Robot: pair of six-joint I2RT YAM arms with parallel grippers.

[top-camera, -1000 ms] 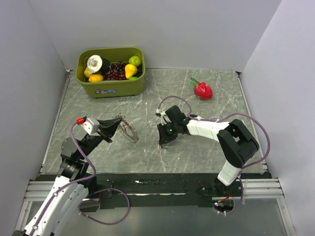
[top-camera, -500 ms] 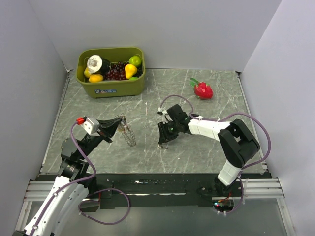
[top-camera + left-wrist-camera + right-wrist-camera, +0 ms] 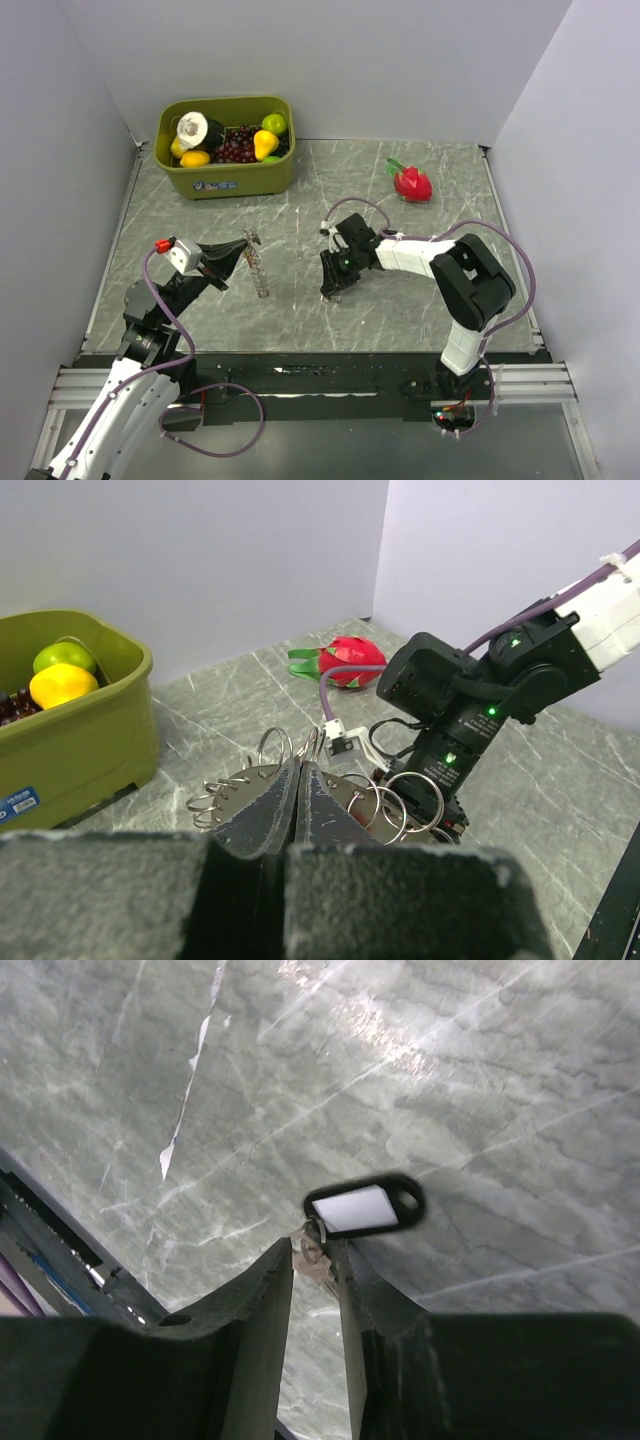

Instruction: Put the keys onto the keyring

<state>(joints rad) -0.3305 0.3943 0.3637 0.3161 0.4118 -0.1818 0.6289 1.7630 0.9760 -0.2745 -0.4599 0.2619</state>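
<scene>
While left fingers (image 3: 262, 818) clamp keyring (image 3: 404, 792), right fingers (image 3: 260, 1305) close in on tagged key (image 3: 316, 1252).

Counts — by kind
Two grippers, left gripper (image 3: 243, 243) and right gripper (image 3: 315, 1250); one bin (image 3: 225, 180); one dragon fruit (image 3: 412, 184); one tag (image 3: 362, 1207); one key (image 3: 312, 1252); one ring bunch (image 3: 258, 268) — rings too tangled to count.

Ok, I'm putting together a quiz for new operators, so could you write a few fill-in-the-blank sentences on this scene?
1. The left gripper holds the bunch of metal rings with its jaws ____.
2. The key tag by the right gripper has a white face and a ____ frame.
3. The bin holding fruit is ____.
4. The red dragon fruit lies on the ____, not in the bin.
Missing words: shut; black; green; table.
</scene>
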